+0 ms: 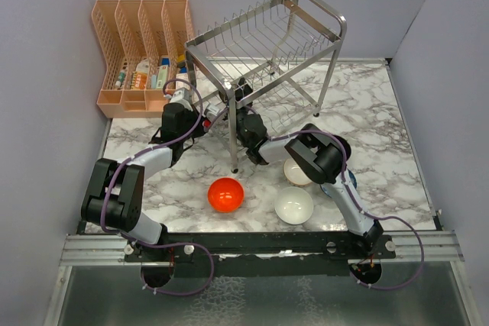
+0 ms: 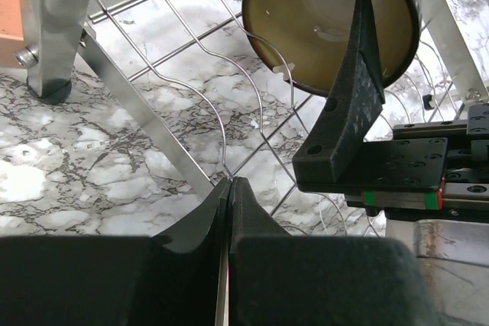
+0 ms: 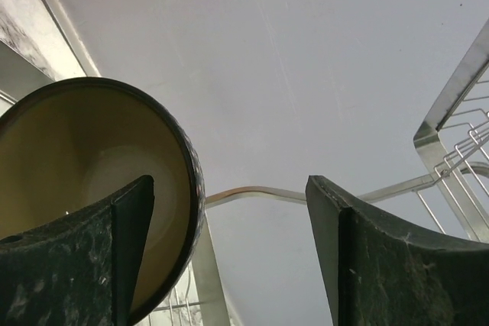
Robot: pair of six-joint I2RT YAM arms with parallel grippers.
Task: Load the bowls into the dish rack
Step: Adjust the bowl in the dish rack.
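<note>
Straddles dark-brown, olive-brown-lined round bowl (image 3: 76, 158) propped in steel wire rack (image 1: 260, 43) with open right end effector (image 3: 229, 188); clamps a wire with left end effector (image 2: 231, 182), probably steadying.

Colours noted. The brown bowl (image 3: 84, 166), at one finger of the right gripper (image 3: 229, 181): dark brown outside, pale speckle along the rim, olive-brown inside. Right gripper and left gripper (image 2: 231, 187): matte black fingers. The dish rack (image 1: 267, 36) around both: shiny silver steel. The table (image 1: 382, 135) beneath: white marble, grey veining. Behind the right gripper, toward the bases: glossy red-orange bowl (image 1: 226, 195) and plain white bowl (image 1: 294, 205). Off to the left of the left gripper: peach organiser (image 1: 141, 43).
</note>
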